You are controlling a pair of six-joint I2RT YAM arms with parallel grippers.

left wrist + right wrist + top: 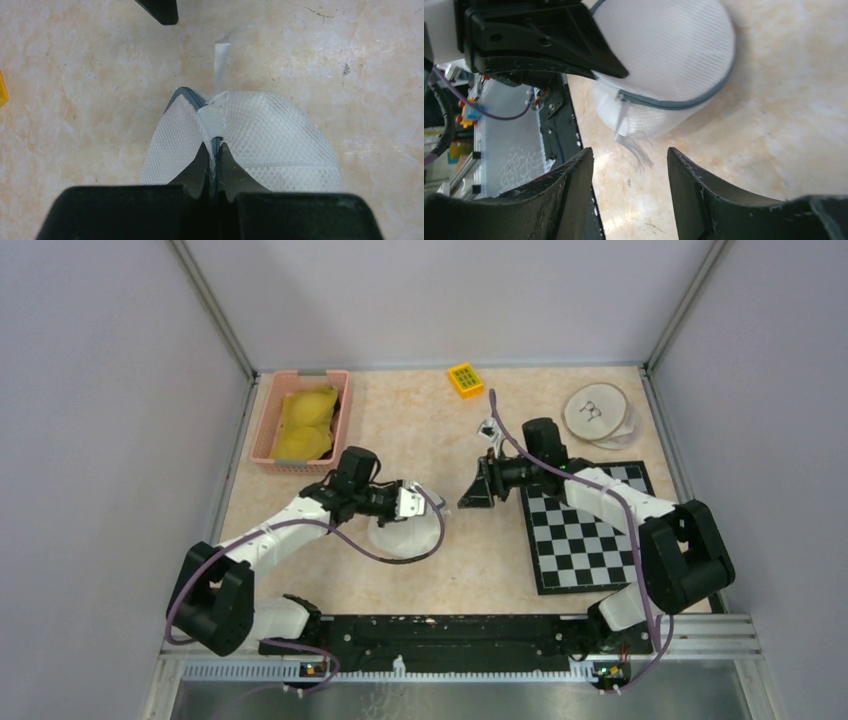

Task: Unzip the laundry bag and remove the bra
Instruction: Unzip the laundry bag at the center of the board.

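Left wrist: left claw point(215, 152) pinched tight on laundry bag point(272, 132) at zipper point(184, 94). Right claw point(630, 157) spread, empty, ribbon tab point(634, 146) just ahead.

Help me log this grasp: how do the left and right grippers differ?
The left gripper is shut, pinching the mesh laundry bag at its zipper; the right gripper is open and empty. The left gripper touches the bag; the right gripper hovers apart, facing its white pull tab. Both are black two-finger grippers.

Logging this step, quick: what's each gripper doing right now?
Left gripper: closed on the bag.
Right gripper: open, holding nothing.
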